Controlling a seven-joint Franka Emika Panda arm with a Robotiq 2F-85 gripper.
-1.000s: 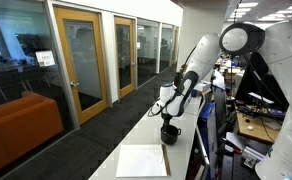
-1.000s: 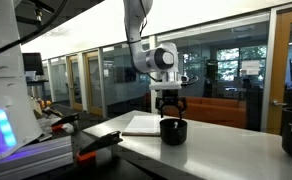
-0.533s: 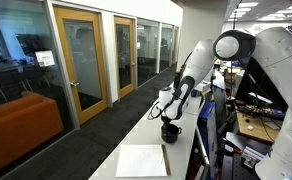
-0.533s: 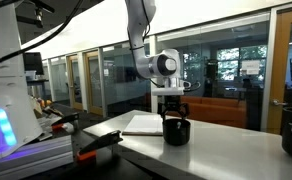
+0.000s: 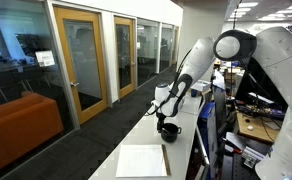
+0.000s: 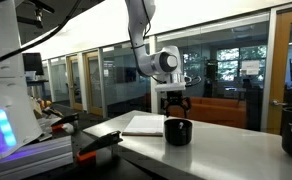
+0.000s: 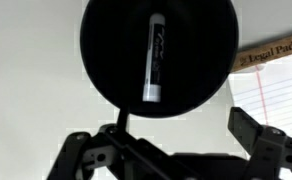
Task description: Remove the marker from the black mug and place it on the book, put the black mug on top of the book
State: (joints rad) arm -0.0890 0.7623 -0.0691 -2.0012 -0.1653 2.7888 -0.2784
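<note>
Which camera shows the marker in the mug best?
The wrist view: it looks straight down into the black mug, with the marker in plain sight. In both exterior views only the mug's outside shows; the marker cannot be made out.

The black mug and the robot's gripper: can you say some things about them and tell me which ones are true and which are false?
1. The marker is inside the black mug. True.
2. The gripper is shut on the marker. False: it is open above the mug and holds nothing.
3. The black mug stands on top of the book. False: it stands on the table, beside the book.
4. The book lies flat on the table. True.
</note>
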